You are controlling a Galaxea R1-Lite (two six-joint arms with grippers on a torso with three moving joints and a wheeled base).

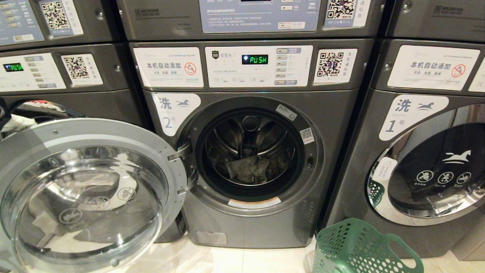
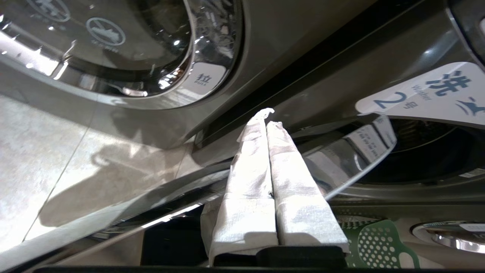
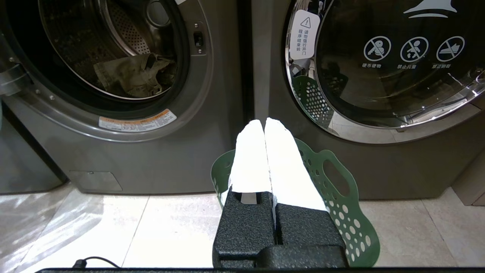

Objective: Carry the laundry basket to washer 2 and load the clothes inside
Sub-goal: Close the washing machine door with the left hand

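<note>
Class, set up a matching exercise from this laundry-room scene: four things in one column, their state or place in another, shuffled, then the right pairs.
Things:
1. washer 2 door
2. washer 1 door
3. laundry basket
4. garment

States or places:
A. closed
B. lying in washer 2's drum
C. swung open
D. on the floor between the two washers

Pairs: 1-C, 2-A, 3-D, 4-B

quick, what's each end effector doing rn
left end effector: closed, holding nothing, beside the open door of washer 2.
right end effector: closed, holding nothing, above the green basket.
</note>
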